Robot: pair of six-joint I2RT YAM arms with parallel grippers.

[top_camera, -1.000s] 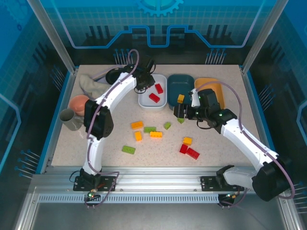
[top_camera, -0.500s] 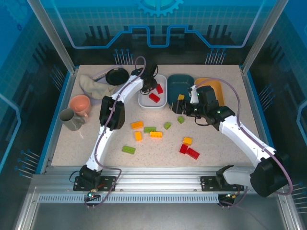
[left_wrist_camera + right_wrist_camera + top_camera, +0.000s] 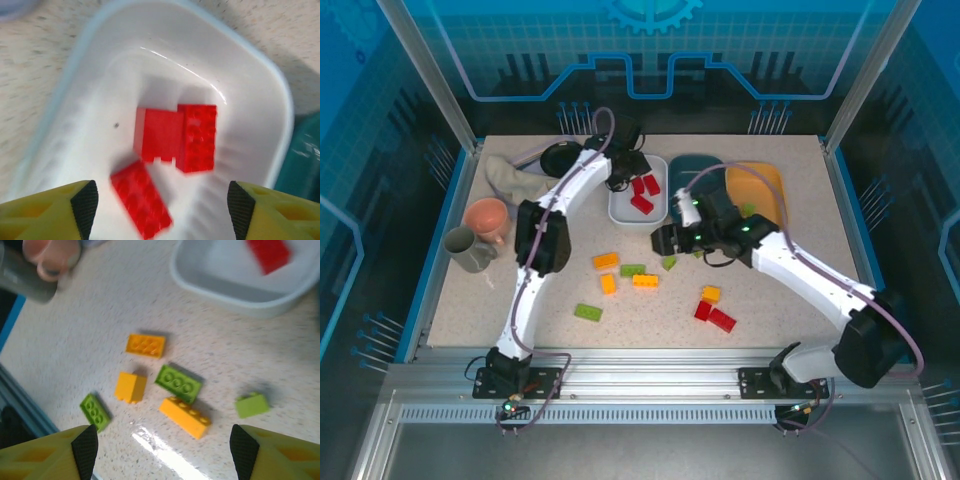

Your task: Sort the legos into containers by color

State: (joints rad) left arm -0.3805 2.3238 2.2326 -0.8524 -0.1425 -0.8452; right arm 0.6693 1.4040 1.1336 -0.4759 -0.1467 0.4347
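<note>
Left tool (image 3: pixel 160 212) released above the white tray (image 3: pixel 274 86) — three red legos (image 3: pixel 175 135) inside; right tool (image 3: pixel 160 452) released, empty — over loose legos (image 3: pixel 178 384) on the desk (image 3: pixel 75 340)

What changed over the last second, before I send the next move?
The left gripper opened over the white tray, which now holds three red bricks, up from two. The right gripper, open and empty, swung left toward the loose bricks. Those bricks stayed put.
</note>
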